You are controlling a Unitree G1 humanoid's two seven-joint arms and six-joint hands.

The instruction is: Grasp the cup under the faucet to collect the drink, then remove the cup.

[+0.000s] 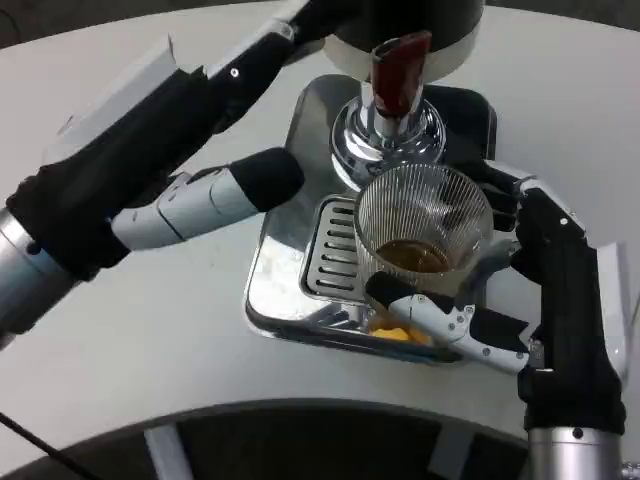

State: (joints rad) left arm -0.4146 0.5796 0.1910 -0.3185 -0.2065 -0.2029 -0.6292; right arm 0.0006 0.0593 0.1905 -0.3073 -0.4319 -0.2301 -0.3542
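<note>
- The cup (422, 222), a clear ribbed glass, sits right of the frame's center, over the slotted grate of the drip tray (285, 270), and just below the faucet (388, 120).
- A shallow layer of brown drink (413, 257) lies in the bottom of the cup.
- The right hand (520, 290), at the lower right of the frame, holds the cup: one finger wraps across its near side, others reach around its right side.
- The left hand (190, 140) stretches from the left edge toward the top center, up at the dispenser (410, 35); it is open and grips nothing.
- A dark red lever (400, 68) hangs at the dispenser's front, above the chrome faucet.
- A small yellow patch (395, 333) shows on the tray's near edge, below the cup.
- The tray rests on the white counter (150, 330).
</note>
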